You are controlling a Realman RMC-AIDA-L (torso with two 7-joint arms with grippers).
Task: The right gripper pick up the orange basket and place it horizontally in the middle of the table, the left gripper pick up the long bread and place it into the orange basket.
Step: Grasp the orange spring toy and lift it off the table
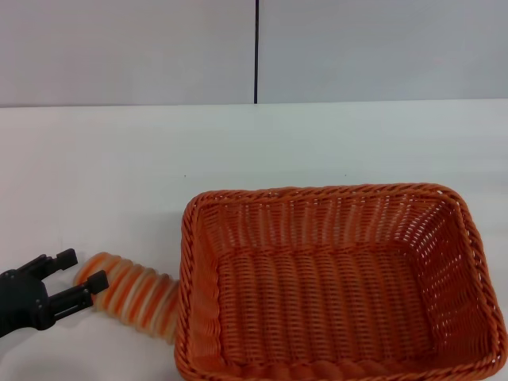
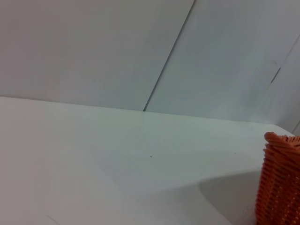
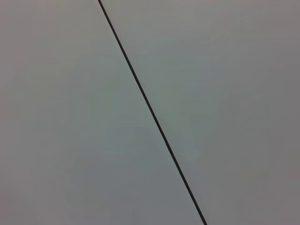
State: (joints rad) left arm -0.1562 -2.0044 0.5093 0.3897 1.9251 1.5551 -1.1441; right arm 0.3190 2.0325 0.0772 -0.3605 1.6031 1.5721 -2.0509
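Note:
The orange basket [image 1: 333, 294] sits flat on the white table [image 1: 238, 151], at the front and right of centre, with nothing in it. One of its corners [image 2: 280, 183] shows in the left wrist view. The long bread [image 1: 135, 292], striped orange and cream, lies on the table against the basket's left wall. My left gripper [image 1: 83, 268] is at the bread's left end. It is open, one black finger on each side of the tip. The right gripper is out of view; its wrist view shows only grey wall.
A grey wall with a dark vertical seam [image 1: 256, 51] stands behind the table. Bare white tabletop stretches from the basket's far rim to the wall and across the left side.

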